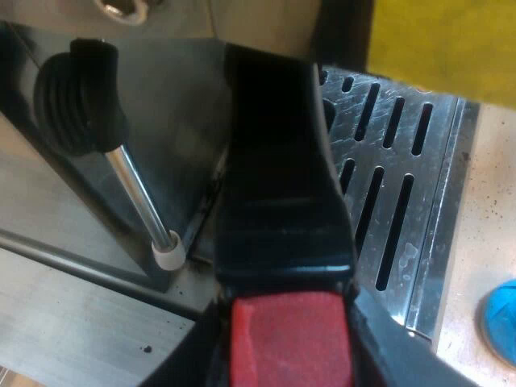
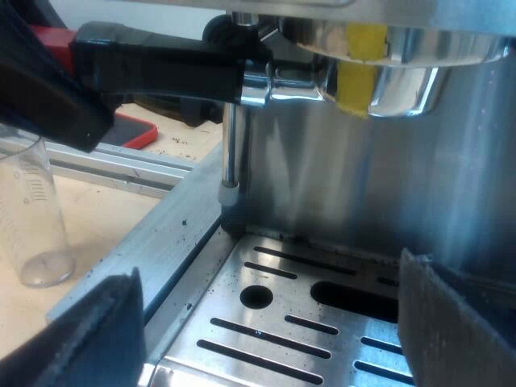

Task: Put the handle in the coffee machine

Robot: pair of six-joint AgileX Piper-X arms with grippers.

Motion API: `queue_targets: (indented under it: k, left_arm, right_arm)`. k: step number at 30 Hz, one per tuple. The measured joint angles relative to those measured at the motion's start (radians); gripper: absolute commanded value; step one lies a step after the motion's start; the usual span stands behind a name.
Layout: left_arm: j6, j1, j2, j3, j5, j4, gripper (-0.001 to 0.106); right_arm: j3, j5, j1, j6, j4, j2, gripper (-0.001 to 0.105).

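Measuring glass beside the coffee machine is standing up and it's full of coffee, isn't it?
Not quite. The measuring glass does stand upright beside the coffee machine, but it is empty, not full of coffee. The right wrist view shows it clear all the way down to its bottom.

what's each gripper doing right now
left gripper: closed on the handle
right gripper: open, holding nothing
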Motion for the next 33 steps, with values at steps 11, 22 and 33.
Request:
queue_targets:
  k: [11, 22, 33]
  left_arm:
    - [0.0, 0.0, 0.0, 0.0, 0.0, 0.0, 0.001]
    - [0.0, 0.0, 0.0, 0.0, 0.0, 0.001, 0.001]
    - [0.0, -0.002, -0.015, 0.0, -0.015, 0.014, 0.001]
  right_arm:
    - [0.0, 0.0, 0.0, 0.0, 0.0, 0.0, 0.067]
    - [0.0, 0.0, 0.0, 0.0, 0.0, 0.0, 0.067]
    - [0.0, 0.0, 0.0, 0.0, 0.0, 0.0, 0.067]
